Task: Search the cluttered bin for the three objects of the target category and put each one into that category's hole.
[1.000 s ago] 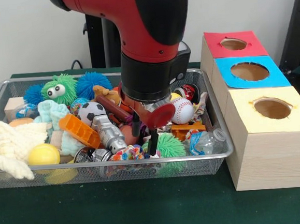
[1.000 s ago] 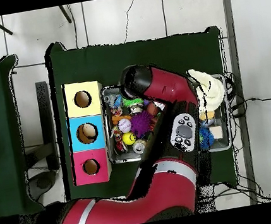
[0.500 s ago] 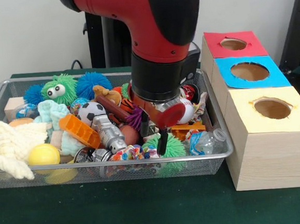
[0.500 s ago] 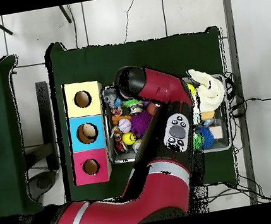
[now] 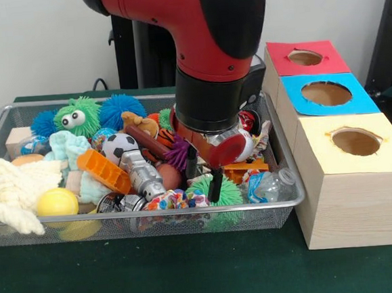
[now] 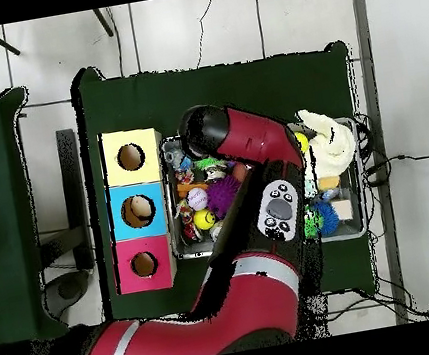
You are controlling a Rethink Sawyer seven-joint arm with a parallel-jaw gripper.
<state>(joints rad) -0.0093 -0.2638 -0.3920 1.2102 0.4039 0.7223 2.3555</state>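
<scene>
The red and black arm [image 5: 201, 44] comes down over the wire bin [image 5: 290, 173], which stands on the green counter [image 5: 192, 276] beside a wooden box [image 5: 346, 196] with a yellow hole [image 5: 356, 141], a blue hole [image 5: 326, 93] and a red hole [image 5: 305, 58]. The bin is full of mixed toys, such as a soccer ball [image 5: 119, 145], a yellow ball [image 5: 56, 202] and a baseball [image 5: 245, 145] partly hidden behind the arm. The tool [image 5: 204, 176] hangs just above a green spiky ball [image 5: 228, 193] near the front rim, with its two dark fingers [image 5: 215, 184] wide apart and holding nothing.
</scene>
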